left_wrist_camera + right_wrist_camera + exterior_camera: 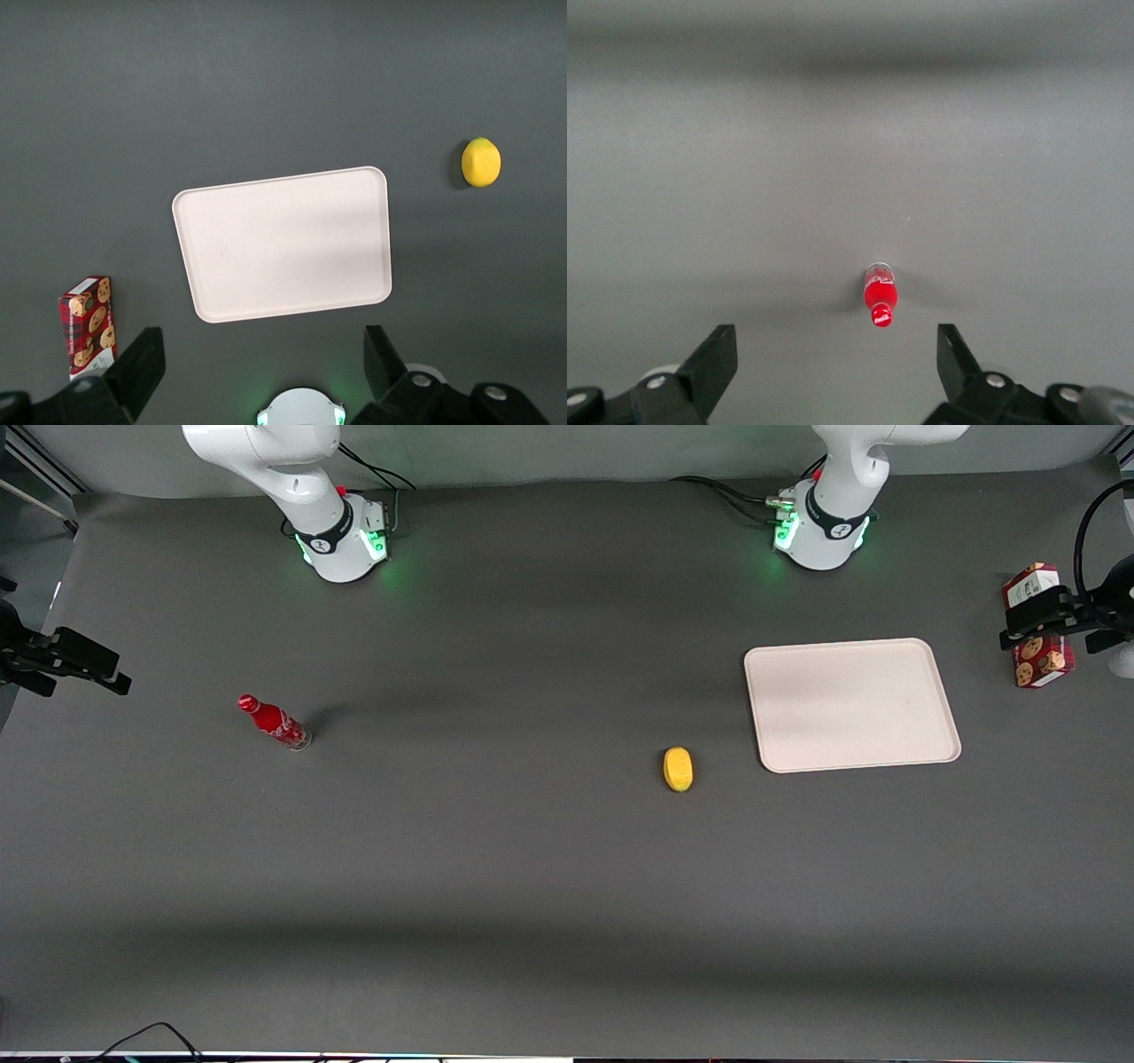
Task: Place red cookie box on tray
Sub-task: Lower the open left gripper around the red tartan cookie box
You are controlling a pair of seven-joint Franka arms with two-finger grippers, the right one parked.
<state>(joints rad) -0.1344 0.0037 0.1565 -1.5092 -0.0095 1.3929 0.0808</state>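
My hand [261,367] is open, high over the worktop. Next: drop squarely over the box [1036,633], grip its narrow sides, then tray [850,704].

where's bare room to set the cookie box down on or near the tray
The flat cream rectangular tray holds nothing, so its whole surface is free. Bare mat lies between it and the small yellow lemon. It is tighter at the working arm's end, where the open claw hangs high beside the dark-red cookie box lying down.
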